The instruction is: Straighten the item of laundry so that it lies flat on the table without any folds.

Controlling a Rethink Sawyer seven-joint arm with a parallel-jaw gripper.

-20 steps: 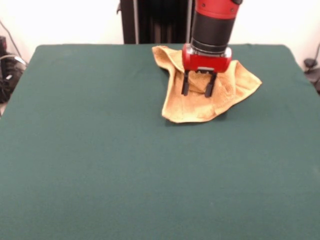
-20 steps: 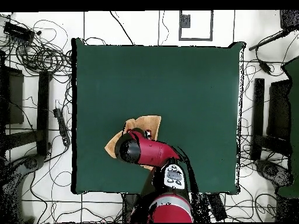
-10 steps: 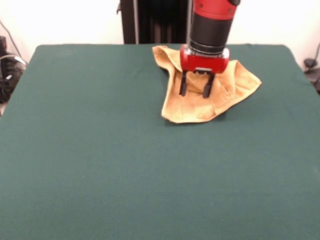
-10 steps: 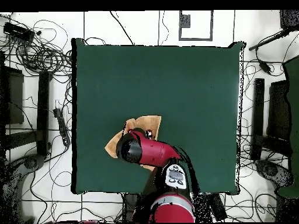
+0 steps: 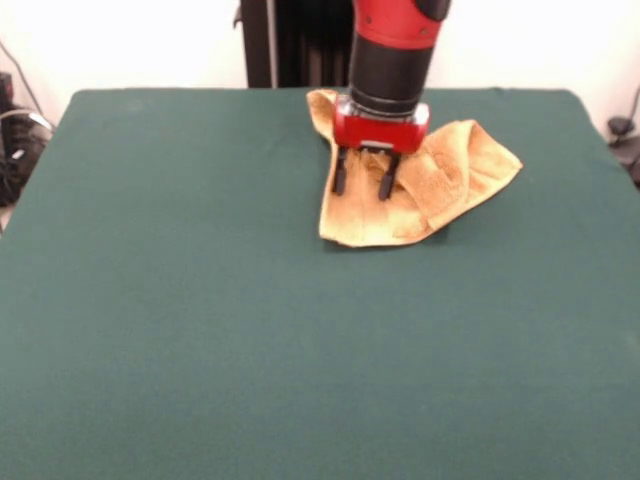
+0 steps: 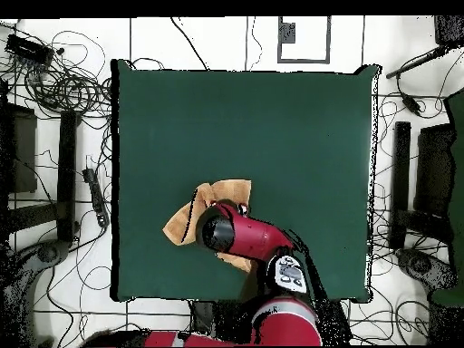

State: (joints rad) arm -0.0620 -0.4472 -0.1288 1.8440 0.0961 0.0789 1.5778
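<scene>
The towel (image 5: 420, 185) lay on the far part of the table (image 5: 200, 330), a little to the right of the middle in the front view. It was not flat. It was crumpled, with several folds and a raised ridge that ran across its middle. One corner pointed to the far left, near the far edge of the table, and another corner pointed to the right. Its near edge was rounded and rested on the green cloth.

The gripper (image 5: 362, 186) hung above the left part of the towel, and the red and black arm (image 5: 392, 40) came down to it from above. The two black fingers (image 5: 340, 172) pointed straight down and stood apart, with towel cloth visible in the gap between them. So the fingers were open and they held nothing. I could not tell if their tips touched the cloth or were just above it.

In the overhead view, the towel (image 6: 181, 223) was in the part of the table (image 6: 272, 127) near the robot's base, toward the left side of that picture. The arm (image 6: 249, 237) covered much of it there, and only the left and far parts of the towel showed. The gripper itself was hidden under the arm in that view.

Many cables (image 6: 63, 86) lay on the floor around the table.
</scene>
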